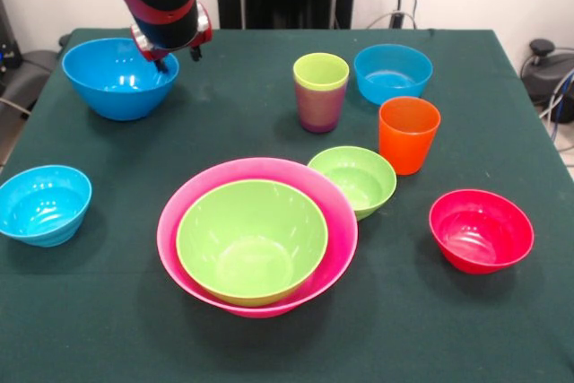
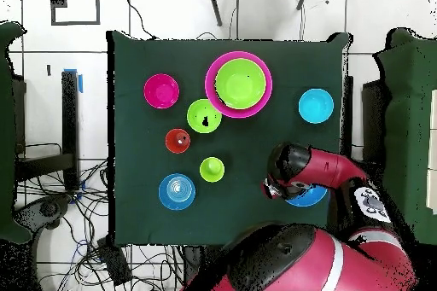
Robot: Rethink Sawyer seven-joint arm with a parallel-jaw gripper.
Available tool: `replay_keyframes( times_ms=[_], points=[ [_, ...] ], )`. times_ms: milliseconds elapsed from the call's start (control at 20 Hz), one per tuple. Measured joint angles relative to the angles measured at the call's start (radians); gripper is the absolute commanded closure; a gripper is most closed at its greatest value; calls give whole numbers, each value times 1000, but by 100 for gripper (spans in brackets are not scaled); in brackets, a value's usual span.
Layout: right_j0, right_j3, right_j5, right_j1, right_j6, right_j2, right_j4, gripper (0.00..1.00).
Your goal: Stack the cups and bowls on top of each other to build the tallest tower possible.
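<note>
The huge pink bowl [image 1: 170, 221] [image 2: 213, 91] stands near the table's middle front with the large green bowl [image 1: 251, 239] [image 2: 238, 83] nested in it. At the far left, the large blue bowl [image 1: 108, 82] [image 2: 309, 196] is partly under my arm in the overhead view. My gripper [image 1: 179, 58] [image 2: 273, 187] hangs open at its right rim, one finger inside and one outside. The lime green cup [image 1: 320, 71] [image 2: 212, 168] sits in the purple cup [image 1: 318, 112]. The orange cup [image 1: 408, 134] [image 2: 177, 141] stands alone beside the small green bowl [image 1: 354, 179] [image 2: 204, 116].
One small light-blue bowl [image 1: 393, 73] [image 2: 177, 191] stands behind the orange cup, another [image 1: 43, 204] [image 2: 316, 105] at the table's left edge. The small red bowl [image 1: 481, 230] [image 2: 161, 90] is at the front right. Cables and chairs surround the table.
</note>
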Motion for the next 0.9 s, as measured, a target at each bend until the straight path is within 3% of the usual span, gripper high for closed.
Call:
replay_keyframes(
  times_ms=[900],
  points=[
    [12, 0, 0, 0, 0, -11, 0, 0]
  ],
)
